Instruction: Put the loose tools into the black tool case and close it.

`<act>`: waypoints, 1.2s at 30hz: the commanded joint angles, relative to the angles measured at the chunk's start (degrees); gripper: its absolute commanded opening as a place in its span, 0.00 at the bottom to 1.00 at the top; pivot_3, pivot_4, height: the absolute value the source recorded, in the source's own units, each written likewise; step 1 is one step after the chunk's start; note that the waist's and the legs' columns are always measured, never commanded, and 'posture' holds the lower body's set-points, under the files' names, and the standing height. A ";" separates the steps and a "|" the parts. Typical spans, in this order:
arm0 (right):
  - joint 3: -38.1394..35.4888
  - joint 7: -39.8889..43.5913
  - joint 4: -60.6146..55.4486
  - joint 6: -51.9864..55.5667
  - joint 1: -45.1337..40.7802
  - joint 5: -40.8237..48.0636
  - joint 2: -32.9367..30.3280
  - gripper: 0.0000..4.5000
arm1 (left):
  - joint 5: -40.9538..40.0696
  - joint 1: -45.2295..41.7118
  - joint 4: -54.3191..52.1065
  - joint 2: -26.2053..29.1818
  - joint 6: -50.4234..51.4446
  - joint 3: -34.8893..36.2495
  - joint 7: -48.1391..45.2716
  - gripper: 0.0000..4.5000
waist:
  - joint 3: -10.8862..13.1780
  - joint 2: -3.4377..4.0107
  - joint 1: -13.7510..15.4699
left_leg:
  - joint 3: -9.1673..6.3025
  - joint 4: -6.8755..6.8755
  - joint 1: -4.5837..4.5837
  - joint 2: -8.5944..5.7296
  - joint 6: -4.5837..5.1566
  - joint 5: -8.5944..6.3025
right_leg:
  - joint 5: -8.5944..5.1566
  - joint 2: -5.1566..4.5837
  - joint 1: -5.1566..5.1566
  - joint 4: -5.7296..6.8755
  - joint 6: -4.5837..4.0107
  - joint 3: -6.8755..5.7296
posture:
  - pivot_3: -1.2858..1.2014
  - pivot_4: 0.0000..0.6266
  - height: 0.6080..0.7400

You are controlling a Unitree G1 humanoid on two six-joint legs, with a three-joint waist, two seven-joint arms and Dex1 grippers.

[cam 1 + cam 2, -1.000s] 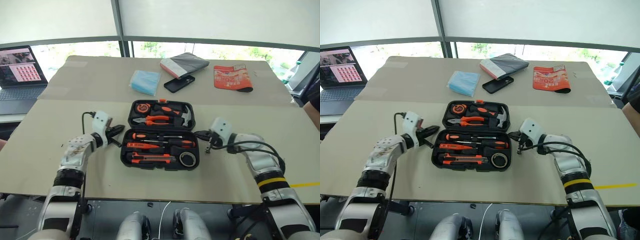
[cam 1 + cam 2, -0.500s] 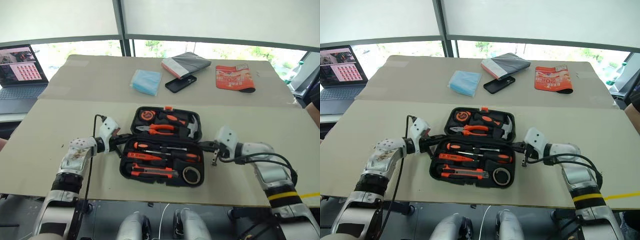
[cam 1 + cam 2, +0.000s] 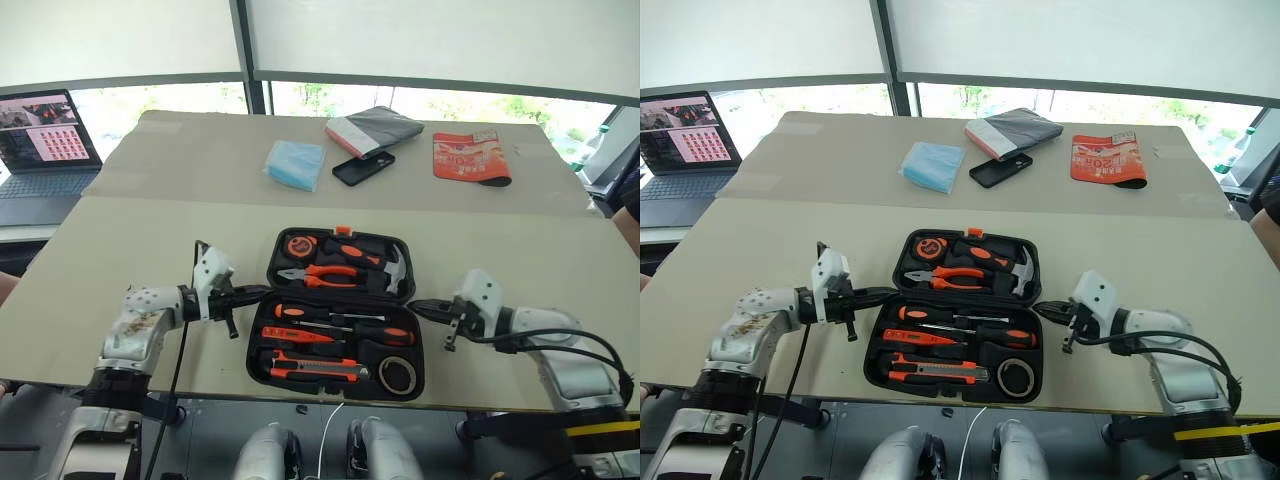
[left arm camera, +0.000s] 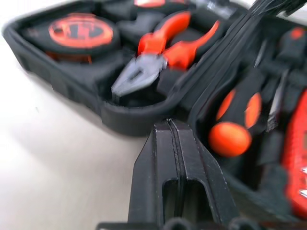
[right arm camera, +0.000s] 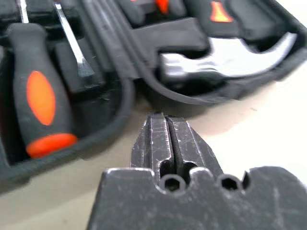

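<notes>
The black tool case [image 3: 338, 312] lies open near the front edge of the table, its slots filled with various tools, so only closing remains, while the left gripper [image 3: 262, 293] and right gripper [image 3: 417, 307], both pressed together and empty, flank its hinge.

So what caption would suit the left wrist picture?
Shut left claw beside the open black tool case, pliers and tape measure slotted inside.

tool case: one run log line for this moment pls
black tool case: open, tools slotted | left gripper: shut, at case's left side | right gripper: shut, at right side | lid: not closed
</notes>
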 commanded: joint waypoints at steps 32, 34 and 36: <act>2.15 -27.06 13.10 74.87 -35.36 8.72 4.33 0.46 | 0.26 -29.38 14.84 -2.01 42.79 -9.02 12.04 0.50 | 0.10 -0.14 -0.74 | -0.04 0.04 -0.07 -0.27 -0.07 0.10 | 0.00 -0.01 -0.02 0.17 0.02 0.00 | 0.52 0.24 1.00; 1.73 -26.43 16.70 77.80 -36.89 9.23 4.56 0.31 | -0.10 -29.94 15.55 -3.31 42.88 -8.48 12.28 0.34 | 0.10 -0.14 -0.77 | -0.04 0.06 -0.02 -0.27 -0.03 0.21 | 0.07 -0.06 0.03 0.20 0.05 -0.01 | 0.52 0.24 1.00; 2.23 -26.18 18.36 78.69 -37.56 9.35 4.53 0.14 | -0.32 -30.25 16.43 -4.38 42.44 -7.64 12.68 0.14 | 0.09 -0.14 -0.58 | -0.06 0.05 -0.02 -0.31 0.03 0.29 | 0.15 -0.15 0.05 0.20 0.05 -0.04 | 0.52 0.24 1.00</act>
